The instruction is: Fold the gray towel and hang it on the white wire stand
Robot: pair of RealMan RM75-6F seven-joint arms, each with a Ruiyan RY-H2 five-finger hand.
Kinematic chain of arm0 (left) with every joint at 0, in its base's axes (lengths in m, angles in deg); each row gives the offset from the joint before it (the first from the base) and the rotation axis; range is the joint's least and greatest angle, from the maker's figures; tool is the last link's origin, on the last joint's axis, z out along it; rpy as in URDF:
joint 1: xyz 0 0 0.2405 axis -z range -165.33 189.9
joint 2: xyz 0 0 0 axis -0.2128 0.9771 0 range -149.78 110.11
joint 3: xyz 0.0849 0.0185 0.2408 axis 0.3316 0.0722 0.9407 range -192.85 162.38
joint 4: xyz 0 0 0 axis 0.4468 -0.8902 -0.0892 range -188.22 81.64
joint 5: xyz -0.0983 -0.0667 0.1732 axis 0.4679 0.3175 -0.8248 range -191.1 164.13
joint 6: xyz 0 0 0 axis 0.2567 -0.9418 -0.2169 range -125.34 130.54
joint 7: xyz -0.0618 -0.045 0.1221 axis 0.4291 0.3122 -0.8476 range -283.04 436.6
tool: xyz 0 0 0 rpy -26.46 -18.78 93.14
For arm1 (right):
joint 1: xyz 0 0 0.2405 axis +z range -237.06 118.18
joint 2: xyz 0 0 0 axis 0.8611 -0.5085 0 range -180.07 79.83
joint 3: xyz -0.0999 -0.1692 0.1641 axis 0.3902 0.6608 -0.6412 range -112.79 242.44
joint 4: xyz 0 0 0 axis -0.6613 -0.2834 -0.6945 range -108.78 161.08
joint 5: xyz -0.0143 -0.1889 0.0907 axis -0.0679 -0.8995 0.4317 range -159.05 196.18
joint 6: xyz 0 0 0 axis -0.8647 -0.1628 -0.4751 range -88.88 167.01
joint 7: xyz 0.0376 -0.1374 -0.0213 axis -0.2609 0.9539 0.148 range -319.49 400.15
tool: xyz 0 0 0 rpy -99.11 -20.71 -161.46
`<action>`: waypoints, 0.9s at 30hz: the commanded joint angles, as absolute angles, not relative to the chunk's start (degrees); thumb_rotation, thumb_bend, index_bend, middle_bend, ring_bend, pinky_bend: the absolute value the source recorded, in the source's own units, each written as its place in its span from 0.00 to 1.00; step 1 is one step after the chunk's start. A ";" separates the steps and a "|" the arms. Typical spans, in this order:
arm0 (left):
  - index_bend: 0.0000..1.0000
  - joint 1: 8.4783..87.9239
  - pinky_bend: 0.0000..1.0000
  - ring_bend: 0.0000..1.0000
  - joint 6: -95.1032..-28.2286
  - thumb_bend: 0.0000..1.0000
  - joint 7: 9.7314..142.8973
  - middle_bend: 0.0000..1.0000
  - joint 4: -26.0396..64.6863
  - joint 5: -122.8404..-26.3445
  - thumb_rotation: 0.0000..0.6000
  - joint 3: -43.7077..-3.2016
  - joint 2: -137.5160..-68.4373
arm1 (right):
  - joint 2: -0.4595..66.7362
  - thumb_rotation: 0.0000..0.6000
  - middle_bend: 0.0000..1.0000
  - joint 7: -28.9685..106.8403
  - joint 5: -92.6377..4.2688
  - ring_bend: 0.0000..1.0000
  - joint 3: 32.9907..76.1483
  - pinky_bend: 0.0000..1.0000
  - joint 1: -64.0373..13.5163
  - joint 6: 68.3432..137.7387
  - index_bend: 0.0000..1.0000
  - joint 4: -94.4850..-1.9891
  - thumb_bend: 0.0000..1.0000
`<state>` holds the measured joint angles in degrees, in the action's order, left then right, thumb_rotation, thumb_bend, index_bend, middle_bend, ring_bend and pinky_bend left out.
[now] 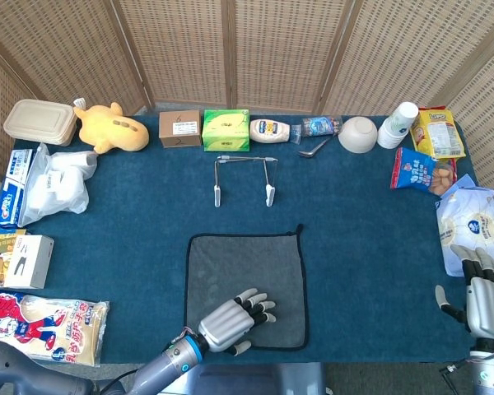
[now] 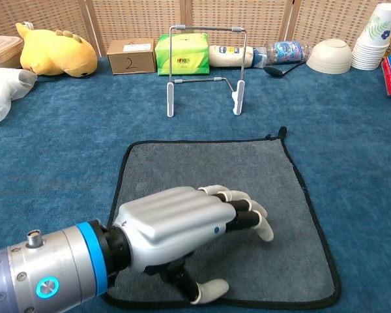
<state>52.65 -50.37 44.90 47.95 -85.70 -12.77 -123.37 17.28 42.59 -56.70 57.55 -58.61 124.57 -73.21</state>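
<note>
Head view: the gray towel (image 1: 245, 288) lies flat and unfolded on the blue bench (image 1: 140, 239), near its front edge. The left robot hand (image 1: 233, 320) rests palm down on the towel's front part, fingers stretched out and slightly apart, holding nothing. The white wire stand (image 1: 243, 178) is upright behind the towel, apart from it. The right robot hand (image 1: 480, 295) sits at the bench's right front corner, fingers extended and empty, just beside a white bag (image 1: 470, 225).

Chest view: the left robot hand (image 2: 182, 228) lies over the towel (image 2: 247, 176), fingertips (image 2: 264, 231) on the cloth, thumb down at the black hem. The stand (image 2: 205, 68) rises beyond the towel's far edge, before a green box (image 2: 177, 53).
</note>
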 commanded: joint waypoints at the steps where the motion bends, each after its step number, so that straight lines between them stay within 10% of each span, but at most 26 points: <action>1: 0.19 52.94 0.00 0.00 -49.82 0.41 44.91 0.11 48.22 -85.35 1.00 -12.60 -123.12 | 17.26 1.00 0.15 42.61 -56.68 0.03 57.54 0.00 -58.65 124.61 0.14 -73.24 0.37; 27: 0.18 53.60 0.00 0.00 -50.42 0.36 39.91 0.10 44.67 -82.48 1.00 -12.32 -126.78 | 17.47 1.00 0.15 41.09 -56.28 0.03 57.46 0.00 -59.18 124.51 0.14 -72.04 0.37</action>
<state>53.60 -50.39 39.96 44.72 -82.53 -12.33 -126.75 17.47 41.09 -56.28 57.46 -59.18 124.51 -72.03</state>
